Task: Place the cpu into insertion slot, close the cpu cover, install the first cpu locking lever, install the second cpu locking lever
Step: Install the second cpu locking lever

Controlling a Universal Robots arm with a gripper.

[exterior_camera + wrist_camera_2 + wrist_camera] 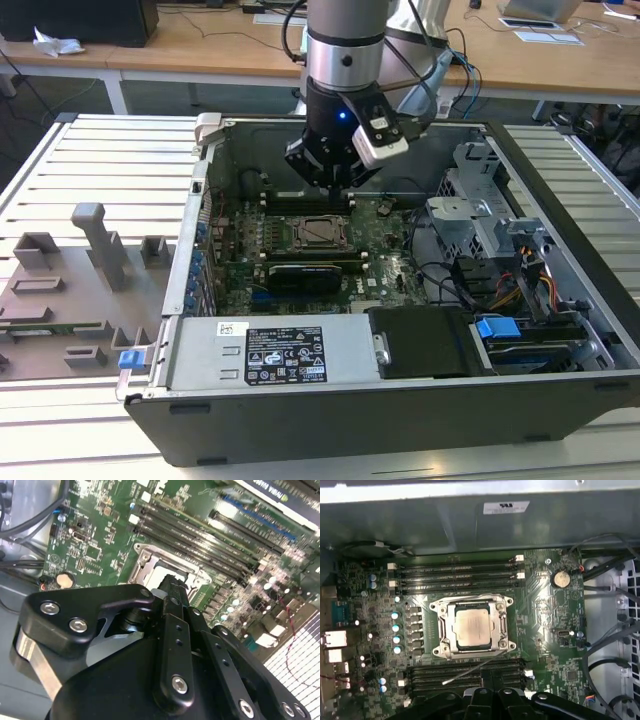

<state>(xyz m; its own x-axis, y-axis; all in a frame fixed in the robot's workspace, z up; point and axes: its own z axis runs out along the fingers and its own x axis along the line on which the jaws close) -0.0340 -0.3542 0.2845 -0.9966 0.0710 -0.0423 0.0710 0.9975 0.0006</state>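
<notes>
The cpu (472,627), a silver-grey square, lies flat in the socket on the green motherboard (545,605). Around it the cpu cover (444,630) lies down flat, its metal frame bordering the chip. A thin locking lever (480,666) sticks out slantwise from the socket's corner over the memory slots. Another lever wire (465,599) runs along the socket's far edge. My gripper (330,183) hangs above the board just behind the socket (322,232), holding nothing that I can see. In the second wrist view the gripper (172,586) tip is over the socket's edge (150,565).
The open computer case (200,250) walls in the board. A long black card (305,275) lies in front of the socket. The power supply (280,355) is at the front, drive cages and cables (490,250) at the exterior view's right. Grey fixtures (90,240) stand outside at its left.
</notes>
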